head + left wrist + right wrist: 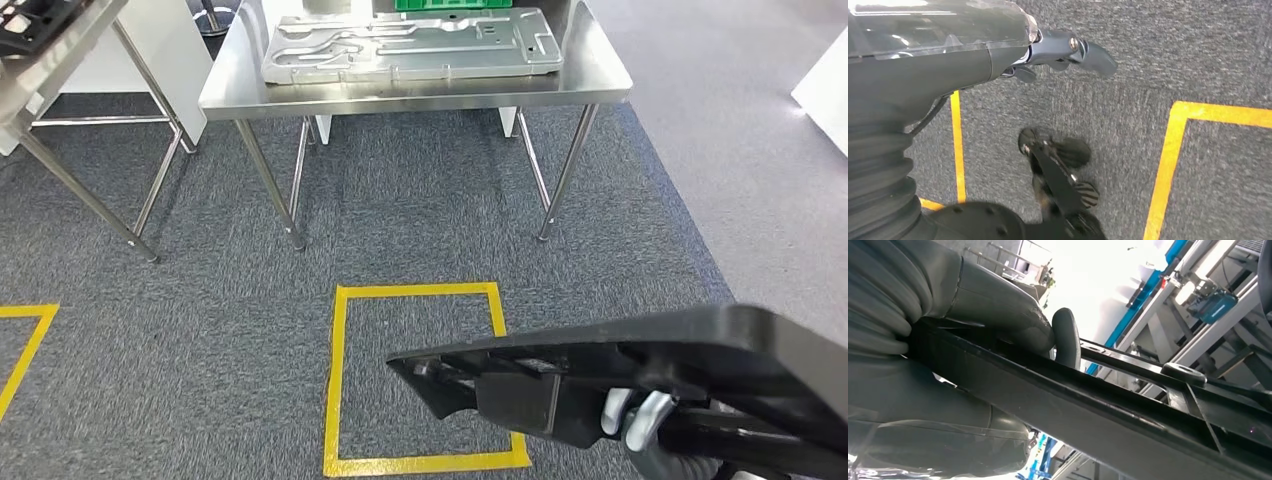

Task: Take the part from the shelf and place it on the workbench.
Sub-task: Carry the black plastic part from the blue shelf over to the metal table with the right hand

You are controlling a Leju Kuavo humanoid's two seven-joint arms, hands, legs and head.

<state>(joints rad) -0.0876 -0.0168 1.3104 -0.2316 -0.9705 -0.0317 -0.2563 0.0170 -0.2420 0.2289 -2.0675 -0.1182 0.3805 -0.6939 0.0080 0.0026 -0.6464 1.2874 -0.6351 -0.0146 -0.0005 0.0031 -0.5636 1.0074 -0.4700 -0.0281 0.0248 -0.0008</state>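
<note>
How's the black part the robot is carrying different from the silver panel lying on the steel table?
The black part is dark and matte; the silver panel is bright metal. The part is held in the air by the right hand, above the carpet; the panel lies flat on the table. The part looks like an open frame; the panel is a stamped sheet. Both are flat and long.

Workbench (590, 85) top — metal panel (410, 45) across most.

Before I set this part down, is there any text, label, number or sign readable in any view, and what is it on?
No readable text in any view.
The yellow tape square on the carpet is a plain floor marking without lettering.
The black part held by the right robot hand shows no label.
The metal plate on the workbench carries no legible marking.
</note>
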